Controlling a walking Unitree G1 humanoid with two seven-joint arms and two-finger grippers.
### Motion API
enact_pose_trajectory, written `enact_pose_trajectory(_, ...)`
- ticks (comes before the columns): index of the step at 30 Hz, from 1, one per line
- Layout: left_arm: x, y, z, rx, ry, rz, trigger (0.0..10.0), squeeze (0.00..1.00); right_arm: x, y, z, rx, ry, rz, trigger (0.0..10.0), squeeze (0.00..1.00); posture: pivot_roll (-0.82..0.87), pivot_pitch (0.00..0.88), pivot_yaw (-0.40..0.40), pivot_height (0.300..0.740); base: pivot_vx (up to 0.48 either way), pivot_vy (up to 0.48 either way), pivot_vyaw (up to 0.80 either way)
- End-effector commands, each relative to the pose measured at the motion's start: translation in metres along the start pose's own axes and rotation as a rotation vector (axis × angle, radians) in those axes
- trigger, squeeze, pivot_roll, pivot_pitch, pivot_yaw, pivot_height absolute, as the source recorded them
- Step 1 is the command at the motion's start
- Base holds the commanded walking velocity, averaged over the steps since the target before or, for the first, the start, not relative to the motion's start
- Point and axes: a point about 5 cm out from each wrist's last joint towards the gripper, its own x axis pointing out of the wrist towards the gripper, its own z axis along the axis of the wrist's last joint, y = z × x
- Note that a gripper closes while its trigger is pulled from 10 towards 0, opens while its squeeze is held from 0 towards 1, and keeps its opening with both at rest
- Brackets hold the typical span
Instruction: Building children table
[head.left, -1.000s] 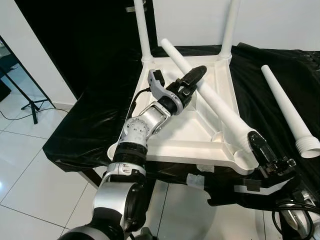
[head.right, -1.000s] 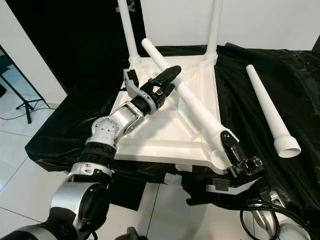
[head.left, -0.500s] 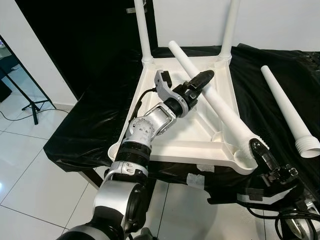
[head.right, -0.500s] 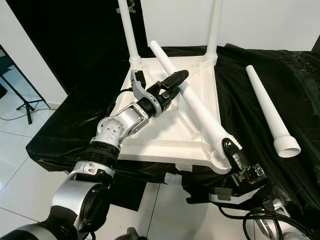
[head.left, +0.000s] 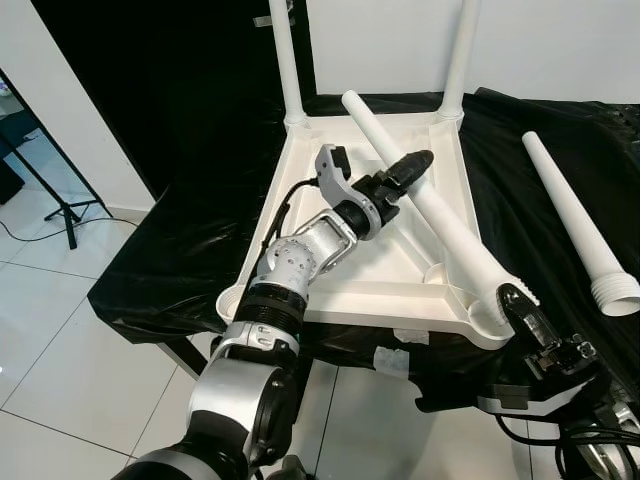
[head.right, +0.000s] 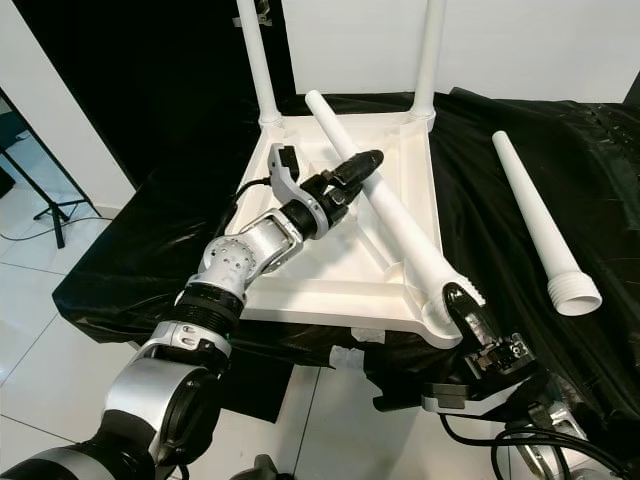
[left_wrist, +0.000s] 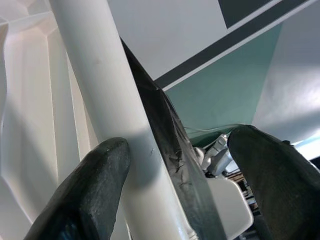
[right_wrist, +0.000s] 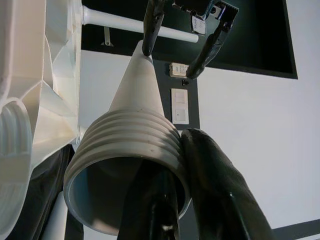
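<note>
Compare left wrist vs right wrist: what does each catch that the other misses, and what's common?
Left wrist: the left gripper fingers spread either side of the table leg shaft, one finger against it, the other well off it.

Right wrist: the leg's threaded end, one right gripper finger inside the hollow opening, the other outside on the rim, and the empty threaded socket in the tabletop corner beside it.

Both: the same white leg, held over the upturned tabletop.
</note>
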Motion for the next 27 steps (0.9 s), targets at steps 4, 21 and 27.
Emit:
enact_pose_trajectory(4, 0.003, -0.016, -0.026, 0.035, 0.117, -0.426, 10.0, 0.0, 0.014, -0.018, 0.0, -0.017, -0.068, -0.15, 0.0, 0.0, -0.01, 0.0, 0.079, 0.74, 0.0, 0.0, 0.0)
enact_pose_trajectory(21, 0.0, -0.002, -0.008, 0.086, 0.044, -0.328, 10.0, 0.0, 0.007, -0.015, 0.0, -0.002, -0.071, -0.108, 0.0, 0.0, -0.01, 0.0, 0.075, 0.74, 0.0, 0.0, 0.0)
enact_pose_trajectory(27, 0.004, -0.011, 0.004, 0.059, -0.025, -0.354, 10.0, 0.0, 0.0, -0.01, 0.006, 0.015, -0.058, -0.086, 0.0, 0.0, -0.01, 0.0, 0.078, 0.74, 0.0, 0.0, 0.0)
